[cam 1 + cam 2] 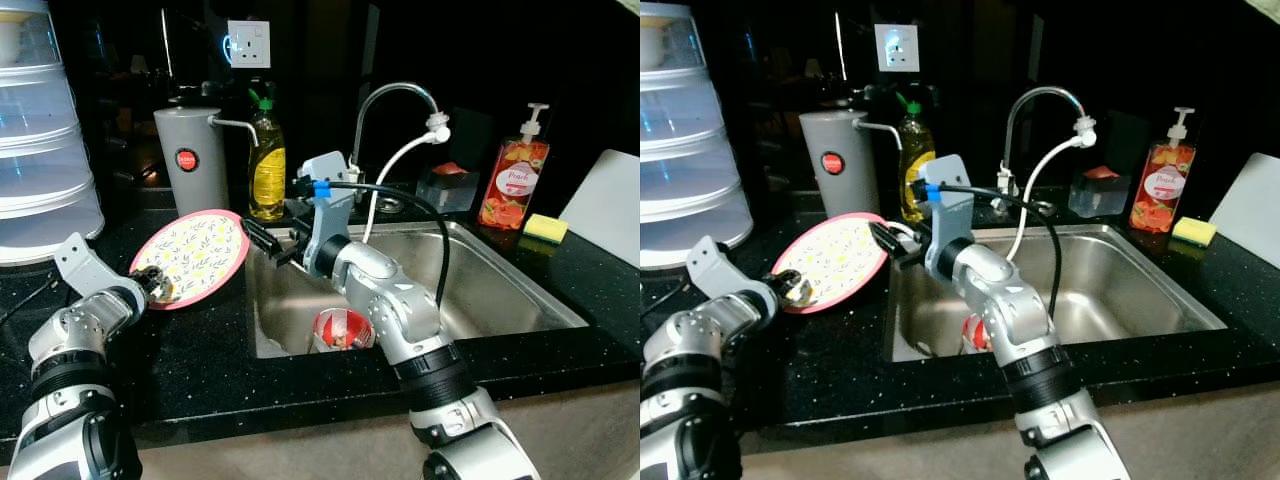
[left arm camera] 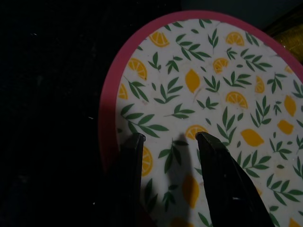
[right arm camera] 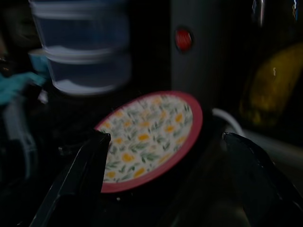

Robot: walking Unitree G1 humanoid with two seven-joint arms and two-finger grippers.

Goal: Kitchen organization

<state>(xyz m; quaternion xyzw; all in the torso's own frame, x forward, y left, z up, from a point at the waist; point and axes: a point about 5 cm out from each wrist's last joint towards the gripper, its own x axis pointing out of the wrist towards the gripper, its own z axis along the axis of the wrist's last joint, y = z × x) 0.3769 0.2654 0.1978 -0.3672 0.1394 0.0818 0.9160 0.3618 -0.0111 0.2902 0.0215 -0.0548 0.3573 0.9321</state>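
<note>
- The plate, pink-rimmed with a lemon-and-leaf print, lies tilted on the black bench just left of the sink, its far edge raised toward the grey kettle and the yellow soap bottle.
- Being round, it has no long axis to speak of; what matters is the tilt, with the low near-left rim by the left arm and the right rim at the sink's edge.
- The left pincer is the nearer one: its two fingers lie over the plate's near rim, a small way apart, reaching onto the printed face. Whether they press on it or grip the rim I cannot tell.
- The right pincer reaches across the sink's left corner and stands just beside the plate's right rim, fingers spread wide and holding nothing; in its wrist view the plate sits between the two fingertips but farther off.
- I judge the next move turns on the right pincer going leftward onto that rim, or the left one closing where it is.
- A red-and-white cup lies in the sink, below the right arm.
</note>
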